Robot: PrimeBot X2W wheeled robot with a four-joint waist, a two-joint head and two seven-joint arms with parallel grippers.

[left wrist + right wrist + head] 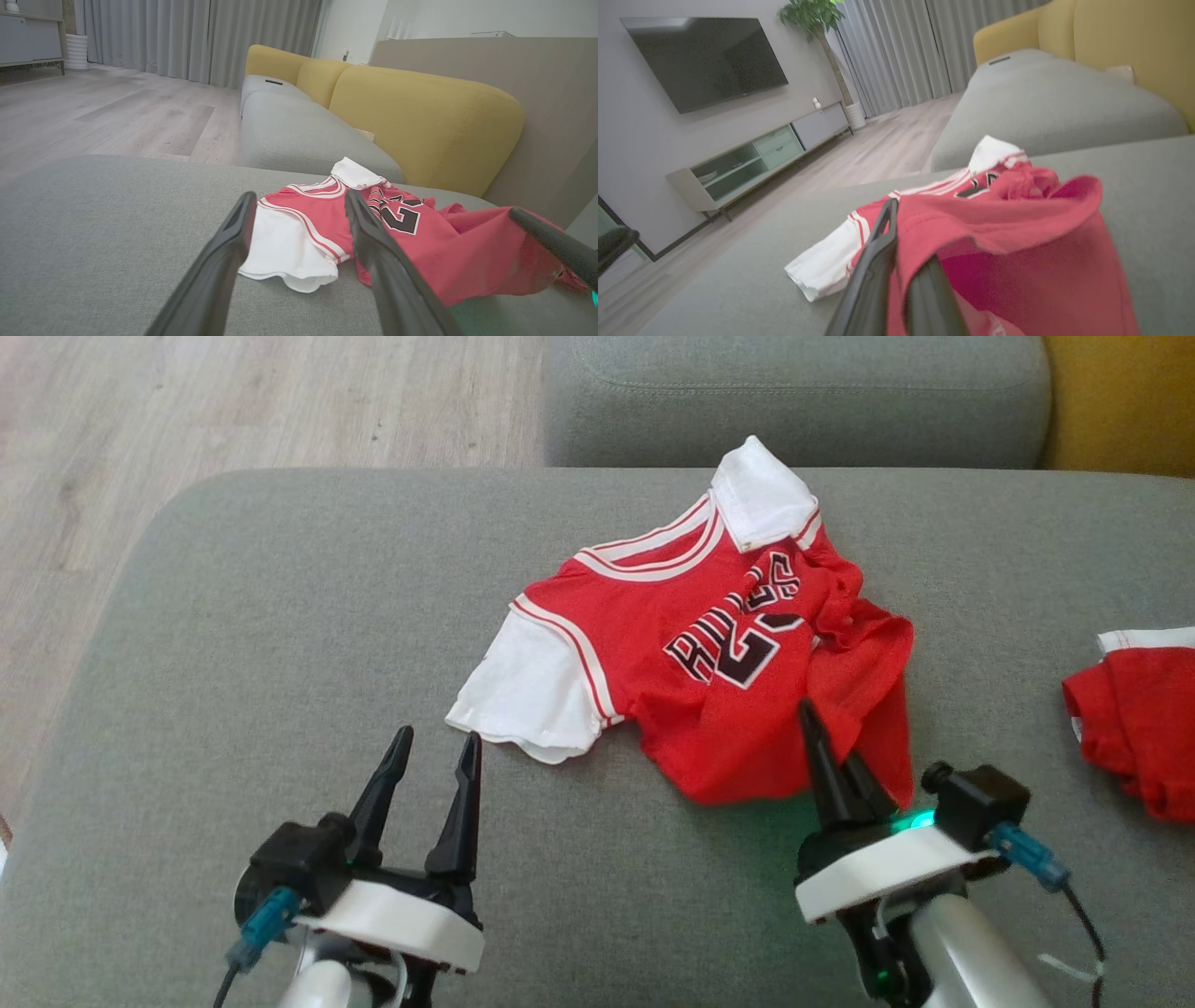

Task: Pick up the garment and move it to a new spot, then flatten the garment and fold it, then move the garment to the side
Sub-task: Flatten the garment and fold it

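Near left: left claw (439, 737), poised above the grey cushion (280, 616), fingers spread wide, nothing between them, tips just short of a white sleeve. Near right: right claw (831, 735), clamped tight on the near red hem of the garment (681, 644); holds a fold of that hem raised off the cushion, cloth draped over and between the dark fingers in the right wrist view. Just beyond both claws, mid-cushion: the garment itself, a small red jersey with white sleeves and red-and-white striped trim; left half fairly flat, sleeve pointing near-left; right half bunched and creased, black white-edged lettering and number partly folded in on themselves; white patch at the far tip, slightly peaked. Far right edge of the same cushion, well apart from the jersey: second red piece (1134, 719) with a white rim, cut off by the frame. Farther back: another grey sofa seat (794, 401), yellow backrest (1120, 401) at its right, pale wood floor (233, 401) to the left.
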